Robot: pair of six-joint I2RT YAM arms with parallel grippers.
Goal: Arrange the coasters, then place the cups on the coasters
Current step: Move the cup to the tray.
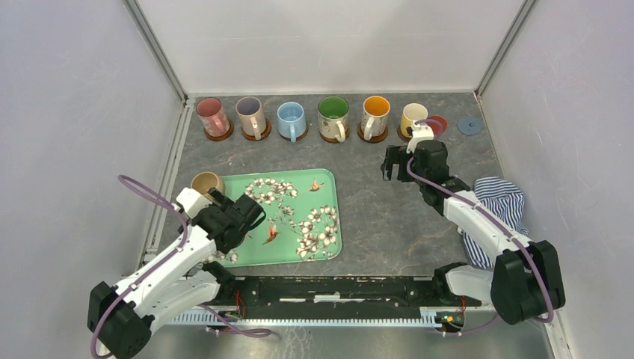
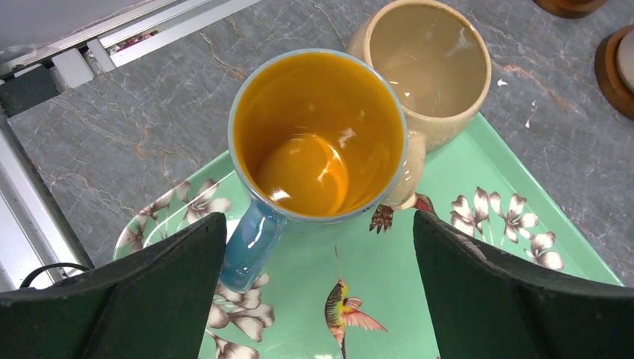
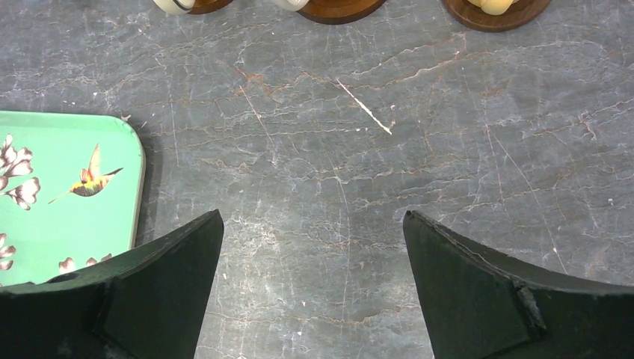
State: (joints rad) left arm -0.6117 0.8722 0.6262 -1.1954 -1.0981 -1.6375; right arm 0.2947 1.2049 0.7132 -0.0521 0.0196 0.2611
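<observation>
Observed left claw (image 2: 318, 224) spread wide above orange-lined blue mug (image 2: 318, 134) on green floral tray (image 2: 299, 299); tan mug (image 2: 430, 60) just beyond, at tray corner. Also spread wide, right claw (image 3: 312, 217) over grey worktop (image 3: 336, 134). Far edge: six mugs (image 1: 333, 112) on wooden coasters (image 1: 219, 135); red coaster (image 1: 439, 124), blue-grey coaster (image 1: 469, 125) bare.
</observation>
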